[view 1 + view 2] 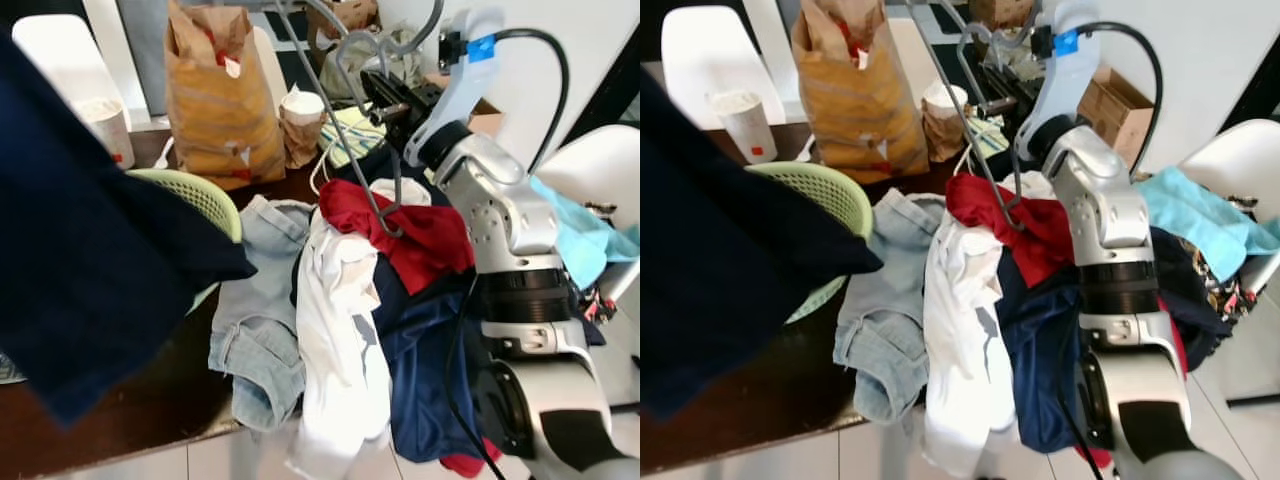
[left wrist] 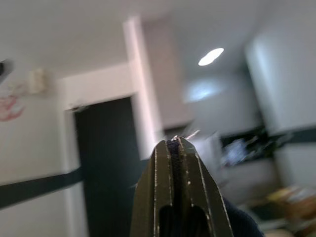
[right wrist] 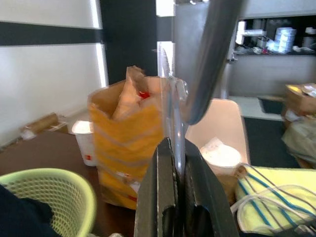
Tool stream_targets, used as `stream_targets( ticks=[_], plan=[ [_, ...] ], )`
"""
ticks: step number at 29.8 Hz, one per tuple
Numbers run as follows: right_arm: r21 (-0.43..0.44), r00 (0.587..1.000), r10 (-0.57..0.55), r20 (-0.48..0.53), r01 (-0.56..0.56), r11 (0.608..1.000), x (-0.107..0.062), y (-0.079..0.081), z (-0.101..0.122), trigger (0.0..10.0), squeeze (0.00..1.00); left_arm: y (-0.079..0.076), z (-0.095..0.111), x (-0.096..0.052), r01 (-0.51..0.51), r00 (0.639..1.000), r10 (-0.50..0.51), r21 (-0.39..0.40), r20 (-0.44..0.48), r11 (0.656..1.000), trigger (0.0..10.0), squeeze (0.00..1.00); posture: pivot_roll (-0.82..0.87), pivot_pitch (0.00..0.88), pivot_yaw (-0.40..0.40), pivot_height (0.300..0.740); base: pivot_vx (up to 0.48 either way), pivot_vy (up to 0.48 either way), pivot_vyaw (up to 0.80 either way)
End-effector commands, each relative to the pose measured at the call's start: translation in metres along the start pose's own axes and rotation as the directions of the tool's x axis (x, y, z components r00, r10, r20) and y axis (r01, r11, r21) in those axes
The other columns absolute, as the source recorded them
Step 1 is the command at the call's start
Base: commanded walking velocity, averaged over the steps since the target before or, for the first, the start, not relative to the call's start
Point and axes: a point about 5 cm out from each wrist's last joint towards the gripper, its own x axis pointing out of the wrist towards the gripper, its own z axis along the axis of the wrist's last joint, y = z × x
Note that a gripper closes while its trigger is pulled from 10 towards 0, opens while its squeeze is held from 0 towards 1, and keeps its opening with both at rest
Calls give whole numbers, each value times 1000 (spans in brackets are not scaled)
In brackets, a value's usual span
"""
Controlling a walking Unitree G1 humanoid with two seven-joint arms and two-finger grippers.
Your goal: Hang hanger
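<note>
From the head we see our right gripper (image 1: pixel 375 85) raised over the table (image 1: pixel 120 400), fingers pinched on the hanger (image 1: pixel 385 215); it looks light, stiff, slippery wire, best held by its neck; our left wrist shows fingers (image 2: pixel 170 168) clamping navy cloth (image 1: pixel 90 250).

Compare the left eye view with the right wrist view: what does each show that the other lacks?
Left eye view: the right arm, a dark cloth hanging on the left, and jeans, a white shirt and a red shirt piled on the table. Right wrist view: the right gripper, its fingers shut on the hanger, and shelves behind. Shared: the hanger, the paper bag and the green basket.
</note>
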Motion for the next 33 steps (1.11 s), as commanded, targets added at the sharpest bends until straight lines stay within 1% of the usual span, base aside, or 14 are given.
stream_targets(
  ticks=[1,7,9,10,12,16,19,20,22,26,27,28,29,33],
  plan=[
    [-5,1000,7,11,-7,1000,0,0,2,10000,0,40,-5,-13,-182,982,186,104,-26,978,0,0,64,88,-25,740,0,0,0],
    [-7,1000,7,7,-7,1000,-1,0,2,10000,0,83,-24,-37,-342,923,375,257,-91,904,0,0,63,96,-32,740,0,0,0],
    [-6,1000,12,0,-12,1000,-1,0,1,10000,0,131,-38,-73,-496,805,581,401,-122,770,0,0,69,102,-38,740,0,0,0],
    [-6,1000,12,0,-12,1000,-1,0,1,10000,0,131,-38,-73,-496,805,581,401,-122,770,0,0,69,102,-38,740,0,0,0],
    [-3,1000,19,-6,-19,1000,0,1,0,10000,0,161,-49,-106,-552,697,704,527,-134,646,0,0,74,107,-40,740,0,0,0],
    [-2,1000,23,-7,-24,1000,0,2,-1,10000,0,170,-56,-121,-562,649,746,566,-150,603,0,0,75,110,-44,740,0,0,0],
    [-3,999,37,-15,-37,999,1,4,-1,10000,0,185,-103,-177,-457,492,792,667,-362,589,0,0,73,119,-45,740,0,0,0],
    [-3,999,37,-15,-37,999,1,4,-1,10000,0,185,-103,-177,-457,492,792,667,-362,589,0,0,73,119,-45,740,0,0,0],
    [-7,999,42,-23,-43,999,0,4,-2,10000,0,196,-120,-214,-424,380,828,718,-411,551,1569,0,65,125,-46,740,0,0,0],
    [-8,999,44,-25,-44,999,0,4,-2,10000,0,199,-123,-224,-421,348,841,732,-415,536,1569,0,65,125,-46,740,0,0,0],
    [-10,998,47,-29,-47,999,0,4,-2,10000,0,201,-126,-230,-423,330,844,733,-423,532,4549,0,61,129,-48,740,0,0,0],
    [-10,998,47,-29,-47,999,0,4,-2,10000,0,201,-126,-230,-423,330,844,733,-423,532,4549,0,61,129,-48,740,0,0,0],
    [-13,998,49,-32,-50,999,-1,4,-2,10000,0,199,-130,-231,-419,332,835,725,-439,547,10000,1000,59,130,-48,740,0,0,0],
    [-16,998,55,-39,-55,998,-1,3,-3,10000,0,189,-137,-223,-413,378,801,689,-465,595,10000,1000,59,132,-49,740,0,0,0]
  ],
)
